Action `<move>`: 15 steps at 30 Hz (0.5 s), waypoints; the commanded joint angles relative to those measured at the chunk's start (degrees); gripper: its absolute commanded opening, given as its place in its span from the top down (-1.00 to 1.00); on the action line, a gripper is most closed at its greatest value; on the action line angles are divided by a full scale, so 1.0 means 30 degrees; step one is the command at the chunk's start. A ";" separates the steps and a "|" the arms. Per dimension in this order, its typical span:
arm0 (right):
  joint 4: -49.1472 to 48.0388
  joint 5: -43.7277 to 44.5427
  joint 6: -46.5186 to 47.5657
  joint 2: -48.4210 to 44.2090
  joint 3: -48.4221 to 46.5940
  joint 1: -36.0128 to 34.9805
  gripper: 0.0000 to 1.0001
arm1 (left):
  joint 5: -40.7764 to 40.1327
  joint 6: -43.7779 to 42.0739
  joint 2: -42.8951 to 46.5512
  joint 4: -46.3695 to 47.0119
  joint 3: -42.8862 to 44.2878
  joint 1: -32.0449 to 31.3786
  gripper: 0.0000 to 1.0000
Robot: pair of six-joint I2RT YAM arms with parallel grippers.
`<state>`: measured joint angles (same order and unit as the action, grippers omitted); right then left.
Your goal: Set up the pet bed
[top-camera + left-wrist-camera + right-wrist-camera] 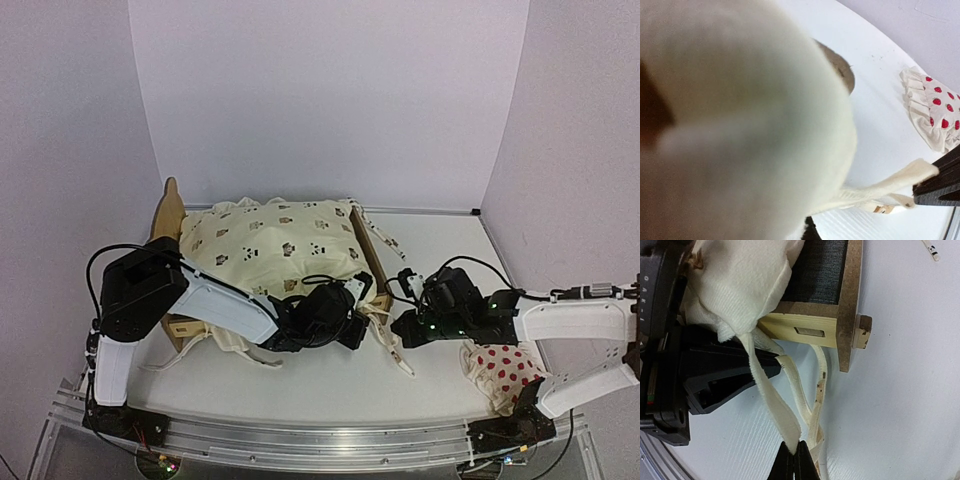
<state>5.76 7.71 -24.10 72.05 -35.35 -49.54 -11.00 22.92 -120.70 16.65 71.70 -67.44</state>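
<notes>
Pet bed [368, 248] sits toward the left and far part of the table [440, 385], beyond both claws, with its near right corner just beside them. Nearest the arms' bases, a white red-dotted pillow [505, 372] rests on the table at the right, by the right arm. Farther in, the right gripper [404, 326] has its fingertips pinched together on a cream tie [771, 405]. The strip runs from the tips up to the bunched corner of the animal-print cushion [275, 245]. Other loose ties [396, 352] trail on the table beside it. Just to its left, the left gripper [358, 318] is closed and pressed against the cushion's near corner. Its own camera is partly blocked by blurred cream fabric, so whether any cloth is pinched cannot be told. Right behind the two claws is the bed's plywood corner, where a side rail meets an end board, with the dark grey base [822, 270] showing beneath the cushion's edge. Beyond that, the cushion covers most of the frame, and a scalloped end board [170, 208] sticks out at the far left.
</notes>
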 commanded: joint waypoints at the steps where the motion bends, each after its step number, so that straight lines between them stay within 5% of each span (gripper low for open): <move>1: 0.0161 -0.0283 0.0007 0.0268 -0.0880 -0.0083 1.00 | 0.1172 0.0213 0.0804 0.1721 0.0028 0.0140 1.00; 9: 0.0163 -0.0988 -0.0089 0.1011 -0.1077 -0.0098 0.97 | 0.1875 0.0583 -0.0076 0.2509 0.0763 0.0141 1.00; 15: 0.0196 -0.3543 -0.0174 0.1725 -0.1371 -0.0096 0.68 | 0.1762 0.0548 -0.0982 0.4246 0.0770 0.0130 1.00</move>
<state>6.23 3.55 -24.36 76.16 -37.01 -49.54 -6.13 24.24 -121.55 23.47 71.93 -67.42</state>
